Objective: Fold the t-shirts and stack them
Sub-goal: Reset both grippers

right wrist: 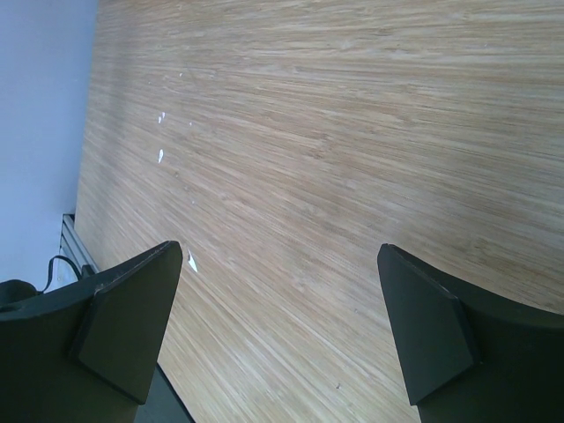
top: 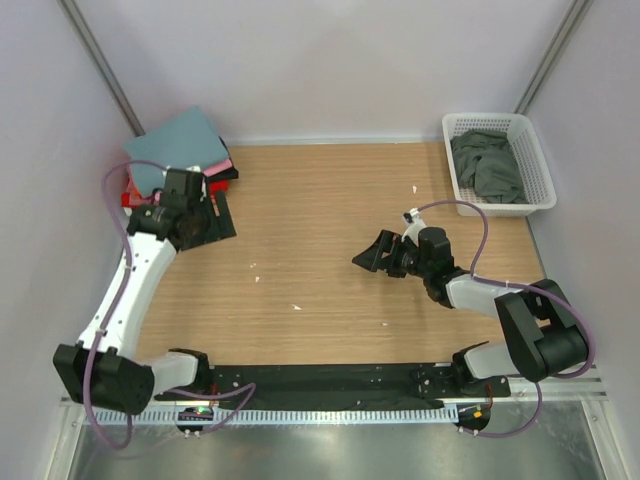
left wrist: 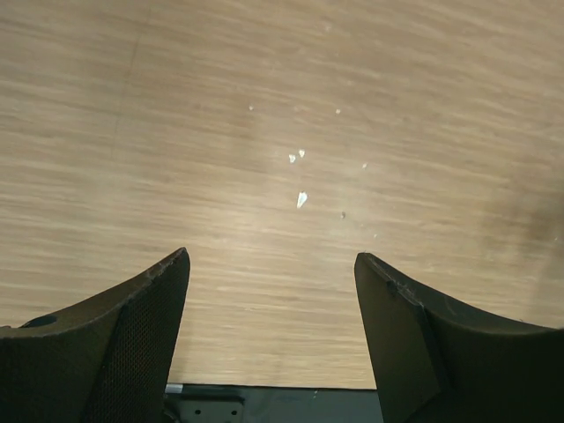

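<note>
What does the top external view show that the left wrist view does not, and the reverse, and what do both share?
Only top external: a stack of folded cloth t-shirts, the dusty slate-blue t-shirt topmost, in the far left corner; a white plastic lattice basket holding a dark grey-green t-shirt; the right gripper, open. Only left wrist: the left gripper up close, its black fingers spread with nothing between. Both: the light wooden table with small white flecks.

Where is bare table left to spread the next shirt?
Bare: the table middle between stack and basket, and the near strip. Crowded: the far-left corner, left gripper at the stack; right gripper hangs right of centre.
</note>
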Tool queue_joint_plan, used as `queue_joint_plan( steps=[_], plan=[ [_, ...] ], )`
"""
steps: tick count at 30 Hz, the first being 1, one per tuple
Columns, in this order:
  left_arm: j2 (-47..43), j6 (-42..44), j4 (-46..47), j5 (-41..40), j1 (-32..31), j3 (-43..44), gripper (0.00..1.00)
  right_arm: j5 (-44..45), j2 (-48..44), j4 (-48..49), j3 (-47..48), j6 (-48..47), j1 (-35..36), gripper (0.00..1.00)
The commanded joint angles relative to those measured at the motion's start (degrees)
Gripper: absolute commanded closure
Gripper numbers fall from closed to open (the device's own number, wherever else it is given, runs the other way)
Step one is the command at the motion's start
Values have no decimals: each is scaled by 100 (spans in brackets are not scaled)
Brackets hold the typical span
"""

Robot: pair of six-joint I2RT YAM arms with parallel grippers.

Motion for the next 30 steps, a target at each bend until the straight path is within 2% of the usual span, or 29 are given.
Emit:
queue_joint_plan(
  steps=[1,5,7,10,20,30],
  plan=[
    [-799,-24,279,361,-110,-861,24,72,-192,155,82,-25,22,0],
    [-1382,98,709,703,-101,-1795,24,178,-210,-20,134,-25,22,0],
    [-1453,-49,693,292,-197,-1972,23,213,-175,-109,204,-43,14,0],
    [-1514,81,868,789,-250,-2025,24,292,-44,-284,336,-25,22,0],
    [-1418,20,877,862,-250,-2078,26,459,318,-891,750,-8,22,0],
    [-1620,-15,930,958,-312,-2131,25,898,90,-1225,715,106,22,0]
  ],
)
